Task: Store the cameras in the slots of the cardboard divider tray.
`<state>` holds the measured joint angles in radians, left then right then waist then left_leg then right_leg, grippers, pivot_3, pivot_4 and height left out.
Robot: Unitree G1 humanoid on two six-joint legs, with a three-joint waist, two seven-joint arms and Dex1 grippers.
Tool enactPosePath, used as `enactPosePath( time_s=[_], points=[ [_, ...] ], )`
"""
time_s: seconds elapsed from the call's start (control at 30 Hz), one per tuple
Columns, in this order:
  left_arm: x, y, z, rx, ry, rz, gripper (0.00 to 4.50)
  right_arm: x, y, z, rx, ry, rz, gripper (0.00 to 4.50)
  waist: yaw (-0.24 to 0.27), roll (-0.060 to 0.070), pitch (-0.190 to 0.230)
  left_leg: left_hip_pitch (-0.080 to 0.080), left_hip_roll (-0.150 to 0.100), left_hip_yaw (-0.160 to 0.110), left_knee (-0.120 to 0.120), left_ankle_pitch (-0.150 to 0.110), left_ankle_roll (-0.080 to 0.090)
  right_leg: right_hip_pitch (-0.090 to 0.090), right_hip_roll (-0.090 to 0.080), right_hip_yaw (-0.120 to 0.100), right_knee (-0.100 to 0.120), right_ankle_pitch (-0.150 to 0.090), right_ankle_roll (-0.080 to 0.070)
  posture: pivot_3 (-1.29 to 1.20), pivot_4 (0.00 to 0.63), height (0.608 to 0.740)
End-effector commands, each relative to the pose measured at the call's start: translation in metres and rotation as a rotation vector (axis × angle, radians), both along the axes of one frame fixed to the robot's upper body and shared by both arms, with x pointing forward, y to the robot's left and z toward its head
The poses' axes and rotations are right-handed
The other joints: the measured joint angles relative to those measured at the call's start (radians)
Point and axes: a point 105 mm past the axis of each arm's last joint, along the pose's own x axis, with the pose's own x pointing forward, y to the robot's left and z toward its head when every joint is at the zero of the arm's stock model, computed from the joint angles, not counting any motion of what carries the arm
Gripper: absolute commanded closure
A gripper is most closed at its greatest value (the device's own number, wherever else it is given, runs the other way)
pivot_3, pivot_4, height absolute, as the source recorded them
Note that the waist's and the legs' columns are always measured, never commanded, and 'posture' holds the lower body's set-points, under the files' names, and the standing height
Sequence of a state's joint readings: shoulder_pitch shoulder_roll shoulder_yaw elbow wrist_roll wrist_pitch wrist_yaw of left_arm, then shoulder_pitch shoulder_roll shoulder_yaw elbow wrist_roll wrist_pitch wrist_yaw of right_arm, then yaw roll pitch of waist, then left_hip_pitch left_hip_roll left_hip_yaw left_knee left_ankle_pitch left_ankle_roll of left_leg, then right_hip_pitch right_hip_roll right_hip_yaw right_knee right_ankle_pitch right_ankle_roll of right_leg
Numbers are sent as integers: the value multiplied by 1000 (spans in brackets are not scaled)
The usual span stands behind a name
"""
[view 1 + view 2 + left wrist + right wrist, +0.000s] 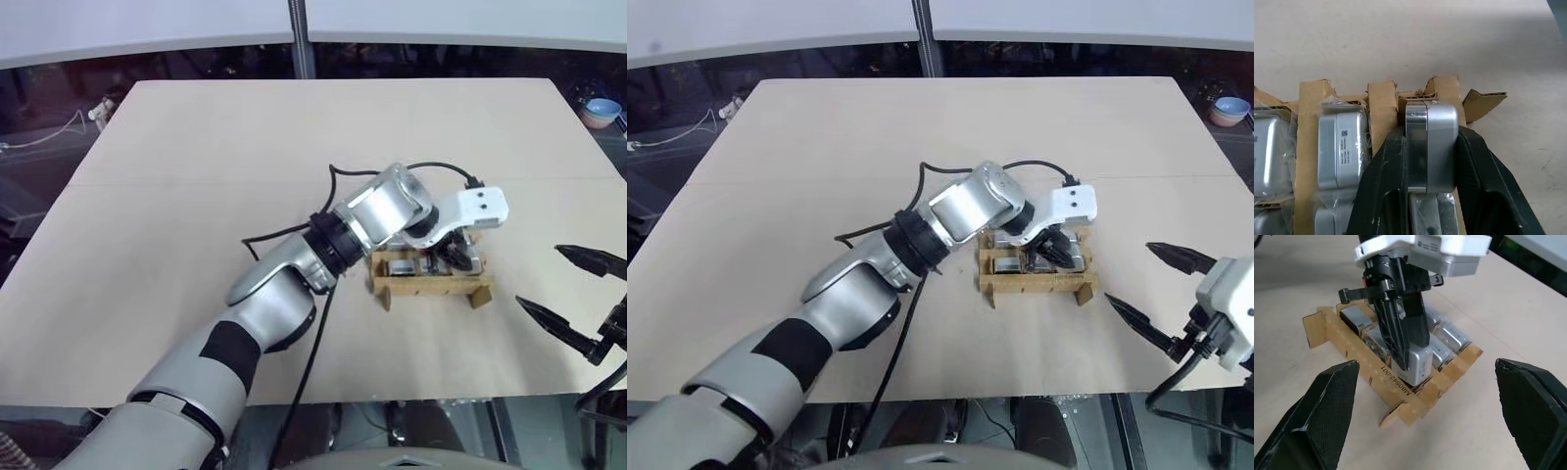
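Left gripper [1431, 171] clamps a camera [1431, 147] over the tray [1400, 391]; right gripper [1425, 416] gapes.

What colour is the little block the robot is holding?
Silver-grey camera, clearest in the left wrist view.

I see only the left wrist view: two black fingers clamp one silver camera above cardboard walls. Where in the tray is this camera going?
Observer: The camera hangs over a corner slot of the cardboard divider tray, in the row along the tray's printed wall, partly lowered between the walls.
Operator: Is the right end effector close to the tray?
Observer: No. The right end effector is apart from the tray, at its right side, with its jaws wide open and nothing between them.
Operator: Are cameras lying loose on the table?
Observer: None that I can see; the table around the tray is bare apart from a black cable from the left arm.
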<state>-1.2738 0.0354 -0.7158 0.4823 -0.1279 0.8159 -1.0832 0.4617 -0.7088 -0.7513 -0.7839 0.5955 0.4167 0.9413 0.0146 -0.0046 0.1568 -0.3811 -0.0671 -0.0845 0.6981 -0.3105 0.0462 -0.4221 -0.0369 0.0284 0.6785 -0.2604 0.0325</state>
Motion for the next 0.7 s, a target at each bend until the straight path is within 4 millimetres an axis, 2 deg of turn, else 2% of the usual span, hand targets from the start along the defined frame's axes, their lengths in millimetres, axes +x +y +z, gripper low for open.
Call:
enactPosePath(
  time_s=[0.03,0.2,0.4,0.5,0.7],
  points=[
    [-3,-3,-1,3,-7,-4,3756,-3,0,5,-20,-25,17,76,0,0,0,0,0,0,0,0,0,0,0,0,0,0,0,0,150,740],
    [2,-3,-5,21,-34,23,3756,-3,-8,6,-24,-33,6,76,0,0,0,0,0,0,0,0,0,0,0,0,0,0,0,0,150,740],
    [6,-5,-4,18,-47,42,3756,0,-37,9,16,6,0,76,0,0,0,1,0,0,0,0,0,1,0,0,0,0,0,0,150,740],
    [7,-6,-3,15,-47,47,3756,4,-49,19,20,-23,22,76,0,0,0,2,0,1,1,-1,1,3,0,0,0,0,0,0,150,740],
    [8,-4,-4,23,-43,55,3756,9,-64,27,-8,-12,83,76,0,0,0,2,0,1,1,-1,1,3,0,0,0,0,0,0,150,740]
  ],
)
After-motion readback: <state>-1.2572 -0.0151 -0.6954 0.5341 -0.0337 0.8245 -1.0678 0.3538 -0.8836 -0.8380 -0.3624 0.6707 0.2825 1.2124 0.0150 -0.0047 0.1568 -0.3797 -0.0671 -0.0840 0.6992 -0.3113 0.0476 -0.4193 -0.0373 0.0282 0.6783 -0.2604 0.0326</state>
